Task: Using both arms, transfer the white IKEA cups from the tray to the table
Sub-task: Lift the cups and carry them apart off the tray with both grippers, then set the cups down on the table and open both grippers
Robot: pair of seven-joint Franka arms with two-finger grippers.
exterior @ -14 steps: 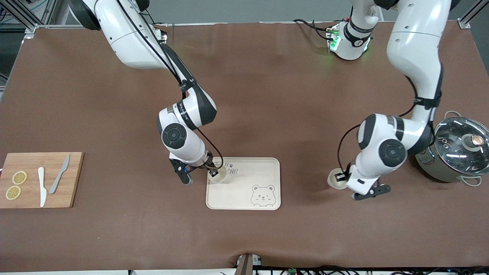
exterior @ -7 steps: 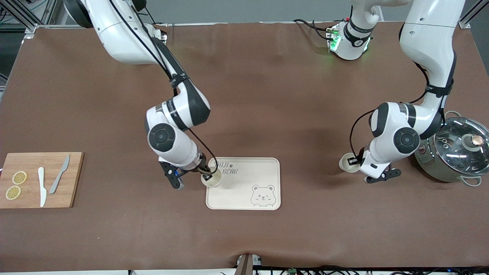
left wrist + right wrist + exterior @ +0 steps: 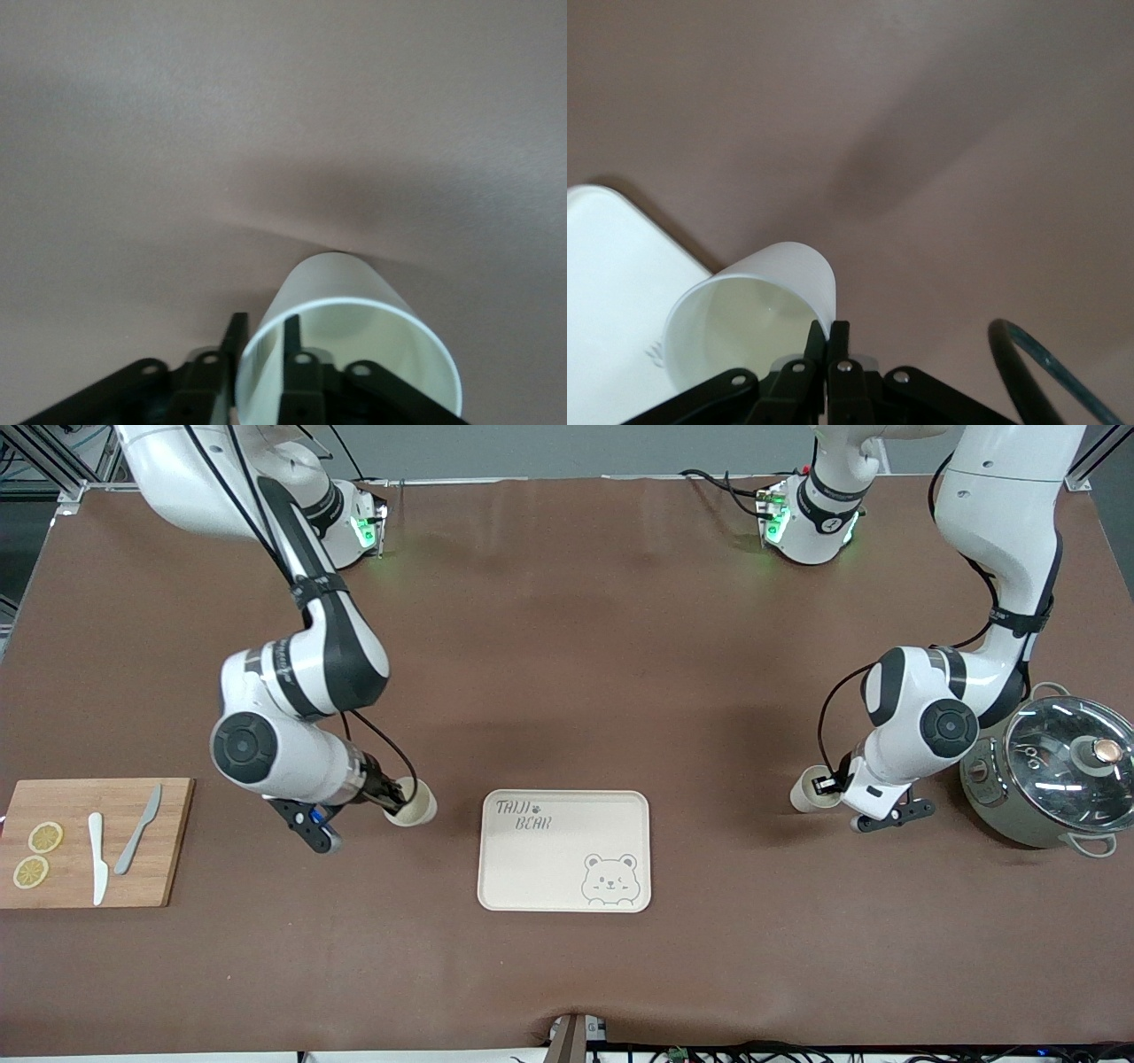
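Two white IKEA cups are each between the fingers of one arm. My right gripper point(image 3: 390, 802) is shut on the rim of one cup point(image 3: 415, 804), tilted, over the brown table between the cutting board and the bear-print tray point(image 3: 549, 868). In the right wrist view the fingers point(image 3: 818, 341) pinch that cup's wall point(image 3: 749, 305), with the tray's corner point(image 3: 607, 283) beside it. My left gripper point(image 3: 831, 784) is opening around the other cup's rim, over the table between the tray and the pot. In the left wrist view one finger point(image 3: 232, 341) is outside the cup point(image 3: 345, 301) and one inside. The tray holds nothing.
A wooden cutting board point(image 3: 173, 850) with lemon slices point(image 3: 44, 837), a white knife point(image 3: 97, 857) and a grey knife point(image 3: 140, 840) lies at the right arm's end. A steel pot with a glass lid point(image 3: 1059, 771) stands at the left arm's end, close to the left arm's wrist.
My right gripper carried its cup off the tray's corner toward the cutting board. My left gripper carried its cup away from the tray, toward the pot.
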